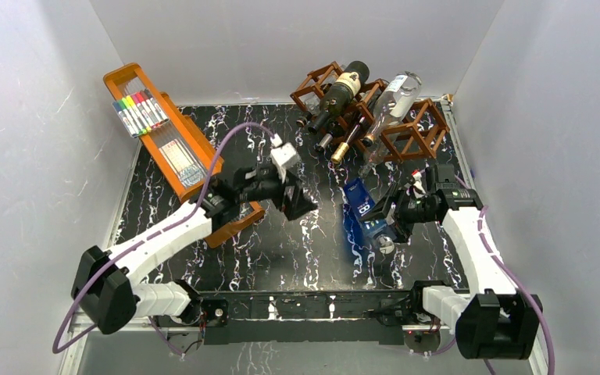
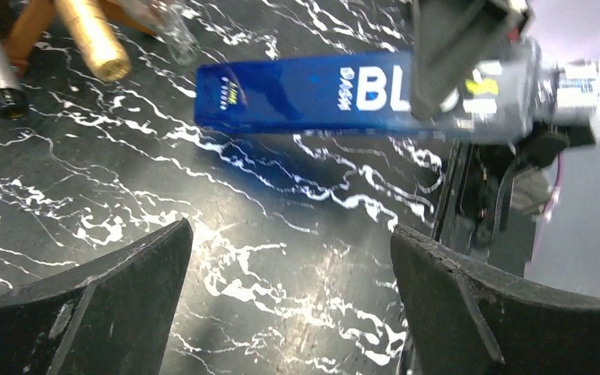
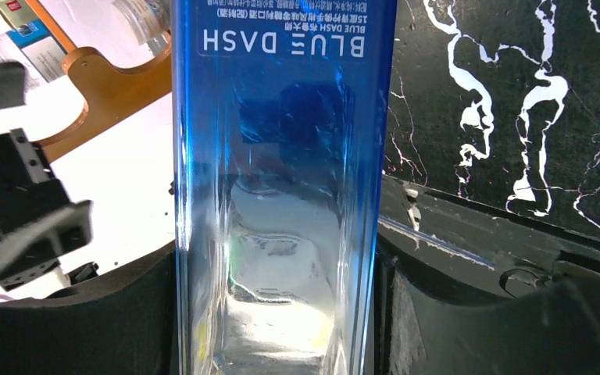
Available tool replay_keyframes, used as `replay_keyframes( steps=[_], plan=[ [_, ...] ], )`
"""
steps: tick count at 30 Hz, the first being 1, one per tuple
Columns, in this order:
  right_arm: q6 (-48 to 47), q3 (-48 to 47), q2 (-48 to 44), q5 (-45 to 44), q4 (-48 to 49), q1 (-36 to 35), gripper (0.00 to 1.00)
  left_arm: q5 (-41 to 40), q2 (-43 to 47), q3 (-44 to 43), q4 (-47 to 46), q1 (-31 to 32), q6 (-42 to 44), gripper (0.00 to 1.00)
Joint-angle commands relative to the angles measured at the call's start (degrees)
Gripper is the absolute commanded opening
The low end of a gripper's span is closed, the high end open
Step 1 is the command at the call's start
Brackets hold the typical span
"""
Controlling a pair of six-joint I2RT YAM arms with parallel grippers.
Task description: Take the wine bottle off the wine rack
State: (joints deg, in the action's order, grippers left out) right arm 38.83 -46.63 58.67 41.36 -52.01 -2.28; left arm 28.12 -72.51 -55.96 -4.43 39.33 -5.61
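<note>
Already the blue bottle point(image 1: 362, 212) is off the rack point(image 1: 410, 133), near it, squeezed tight by the right gripper point(image 1: 391, 221). The left gripper point(image 2: 291, 266) is wide open and empty. I think only handing the bottle to the left gripper and setting down are left.

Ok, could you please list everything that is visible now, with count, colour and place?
wine rack: one, reddish-brown, far right
bottles: about six, dark, clear, gold-capped, in rack
blue bottle: one, blue, off rack, in right hand
tray: one, orange, far left
markers: several, mixed colours, in tray
table: one, black, white veins
left hand: one, black, open, mid-table
right hand: one, black, shut on blue bottle
</note>
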Motion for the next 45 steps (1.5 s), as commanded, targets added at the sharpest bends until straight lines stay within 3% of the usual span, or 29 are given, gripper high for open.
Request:
replay_keyframes(
  steps=[1,9,14,19,23,27,29,32,38,42,45],
  plan=[
    [-8.77,-7.57,2.53,8.7,0.75,0.09,0.0,6.16,7.54,8.36,-15.08,1.31,11.57,0.97],
    [-6.81,-10.23,6.45,12.48,1.55,-1.56,0.0,2.21,4.07,12.72,-18.58,9.24,29.93,0.98],
    [-6.11,-11.37,7.52,13.0,1.01,-2.35,0.0,-2.82,-2.13,15.0,-33.27,13.62,31.54,0.98],
    [-8.27,-12.55,8.09,12.5,-1.27,-4.49,0.0,-5.85,-9.94,13.77,-40.42,16.49,37.51,0.98],
    [-15.05,-16.12,9.88,6.25,-7.95,-7.85,0.0,-1.21,-10.84,11.3,-36.81,16.31,40.73,0.98],
    [-17.76,-17.56,10.41,3.23,-9.54,-12.02,0.0,7.81,-12.07,5.65,-23.62,15.95,40.83,0.98],
    [-20.01,-19.06,11.37,-0.8,-11.84,-15.38,0.0,7.85,-11.07,7.25,-26.74,15.84,37.65,0.98],
    [-20.97,-20.47,11.45,-0.41,-10.94,-19.11,0.0,13.18,-13.33,3.38,-18.92,15.66,37.43,0.98],
    [-21.66,-21.39,11.68,-0.68,-10.85,-21.86,0.0,15.63,-18.0,-1.71,-14.13,15.73,38.39,0.97],
    [-21.95,-21.39,11.67,-0.51,-10.36,-22.02,0.0,15.61,-18.59,-1.45,-15.69,15.69,36.8,0.87],
    [-22.18,-21.46,11.79,-0.16,-9.97,-22.0,0.0,14.43,-18.03,-0.31,-16.66,15.72,36.03,0.68]
  ],
)
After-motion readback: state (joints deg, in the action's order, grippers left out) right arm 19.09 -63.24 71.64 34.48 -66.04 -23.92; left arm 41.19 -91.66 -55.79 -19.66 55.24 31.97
